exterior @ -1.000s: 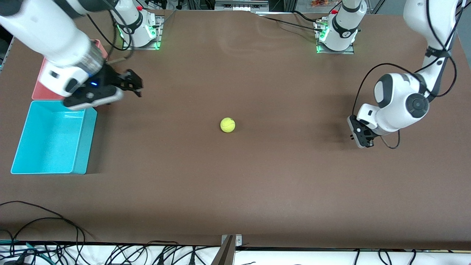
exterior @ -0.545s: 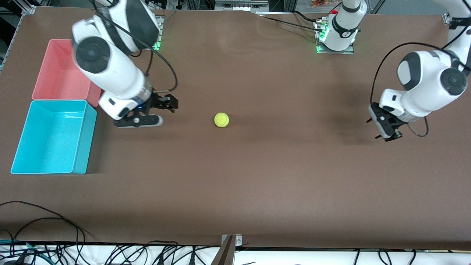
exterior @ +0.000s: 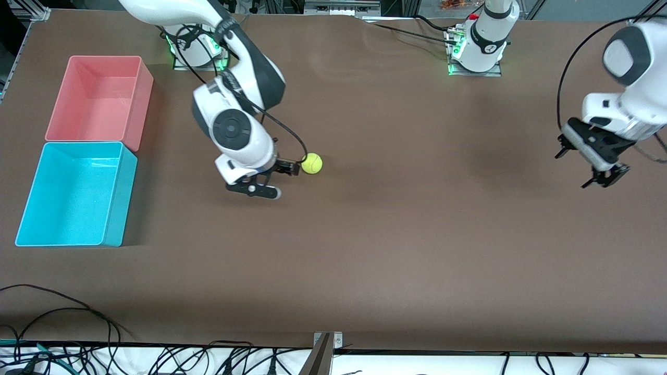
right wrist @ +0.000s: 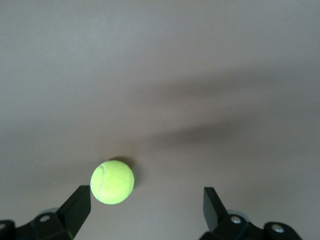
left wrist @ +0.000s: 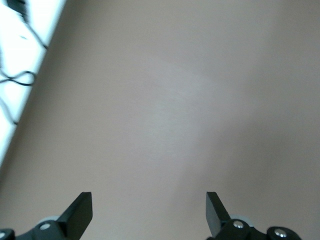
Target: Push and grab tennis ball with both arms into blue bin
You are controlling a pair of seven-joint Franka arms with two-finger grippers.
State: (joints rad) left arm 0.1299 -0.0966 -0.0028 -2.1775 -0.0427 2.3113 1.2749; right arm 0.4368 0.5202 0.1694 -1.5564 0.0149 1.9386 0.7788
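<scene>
I'm at the grab step: right tool [exterior: 291, 167] wide open, still high, coming down toward the tennis ball [exterior: 312, 163] mid-bench, left tool [exterior: 592, 161] open and moving up and away; next, centre, close, carry to the blue bin [exterior: 119, 200].

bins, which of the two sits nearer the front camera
The blue bin. It lies lower in the front view than the pink bin, which stands right beside it, closer to the right arm's base.

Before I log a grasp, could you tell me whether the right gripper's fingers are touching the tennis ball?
Apart. The right wrist view shows the tennis ball on the table below the open fingers, with a sliver of table showing.
</scene>
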